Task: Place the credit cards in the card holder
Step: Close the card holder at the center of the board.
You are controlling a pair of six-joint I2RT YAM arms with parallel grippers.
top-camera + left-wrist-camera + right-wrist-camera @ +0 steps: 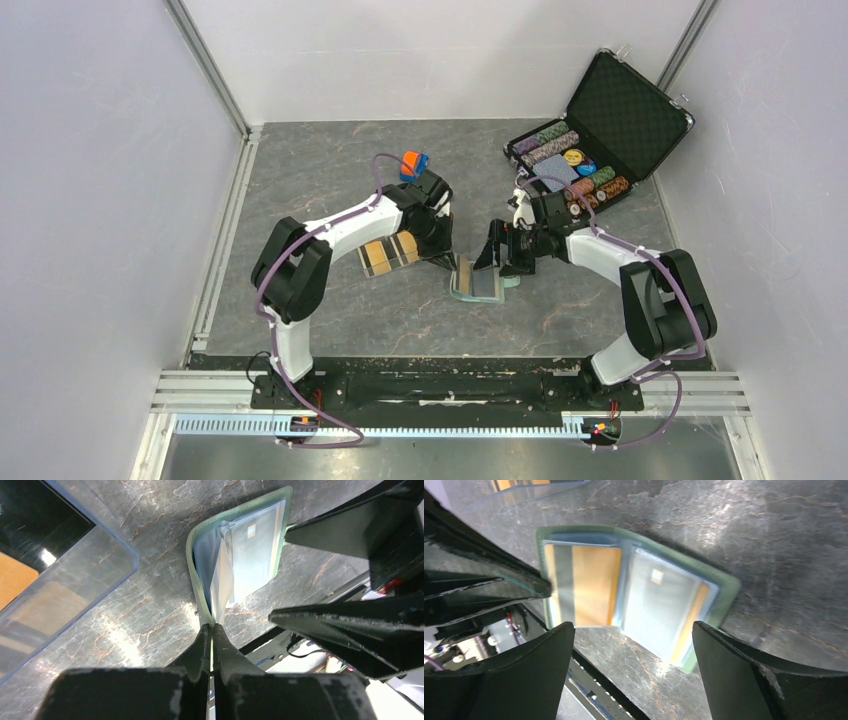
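Open card holder (478, 283) pinned mid-table.
Top: it lies between the grippers; credit cards (390, 252) sit in the tray (362, 260). Left wrist: left gripper (212, 645) pinched shut on its edge; I'd let go now. Right wrist: right gripper (631, 630) spread wide above it.

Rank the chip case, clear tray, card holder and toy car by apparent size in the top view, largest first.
1. chip case, lying open, by far the largest.
2. clear tray, only partly visible.
3. card holder, lying open; it looks close to the clear tray, so their order is unsure.
4. toy car, smallest.
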